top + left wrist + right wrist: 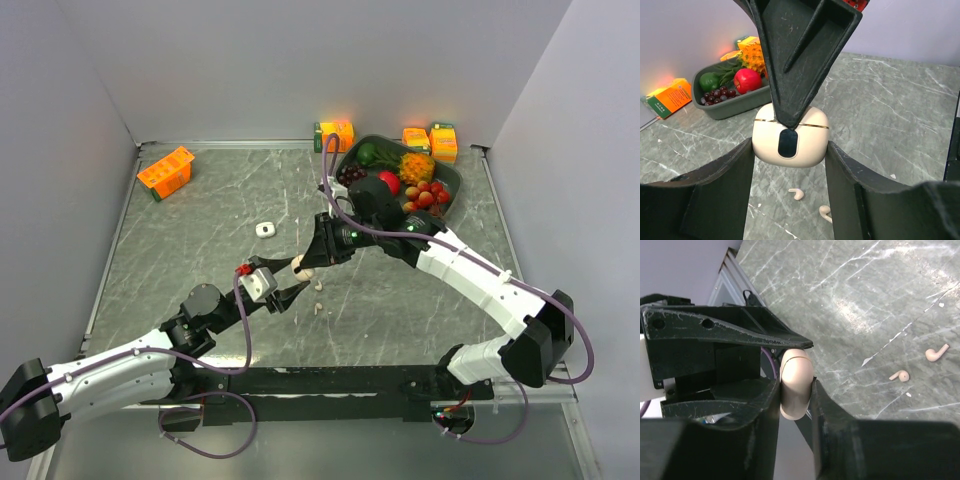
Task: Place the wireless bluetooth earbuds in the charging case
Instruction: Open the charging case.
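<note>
Both claws met mid-table on the beige rounded plastic charging case (790, 146), which was held up off the grey marbled table (200, 240). Left claw (789, 152) was closed to the case's width, w/ one black finger pressed on each side. Right claw (795, 387) came in from the opposite side & pinched the same case. One of its fingers crossed the case's upper front in the left wrist view. Case lid looked shut, thin gold seam level. A tiny beige short-stemmed plastic earbud (900, 375) & its twin (937, 352) lay loose on the table near the case, apart from each other. A small white rounded case (265, 229) sat further back-left, well apart. Dark grey tray (725, 107) of plastic fruit sat at the far right.
</note>
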